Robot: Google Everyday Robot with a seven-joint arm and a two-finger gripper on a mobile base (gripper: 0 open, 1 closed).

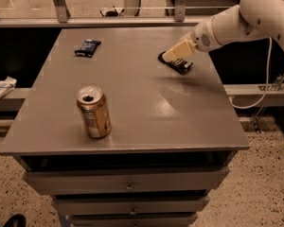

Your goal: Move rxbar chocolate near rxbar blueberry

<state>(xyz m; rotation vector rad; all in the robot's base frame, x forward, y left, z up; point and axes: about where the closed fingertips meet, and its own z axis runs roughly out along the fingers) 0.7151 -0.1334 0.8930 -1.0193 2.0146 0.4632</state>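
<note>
Chocolate bar [180, 65] under gripper [169, 56], hold cannot be told: grasp step; next you carry it across beside blueberry bar [87, 47].

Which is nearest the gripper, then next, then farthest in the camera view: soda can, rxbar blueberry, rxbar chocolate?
1. rxbar chocolate, at the gripper, far right.
2. rxbar blueberry, far left.
3. soda can, front left.

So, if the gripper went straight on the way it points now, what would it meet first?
Most likely the rxbar chocolate, which lies just under the gripper on the table. Whether they already touch cannot be told. The rxbar blueberry lies far to the left, off that line.
</note>
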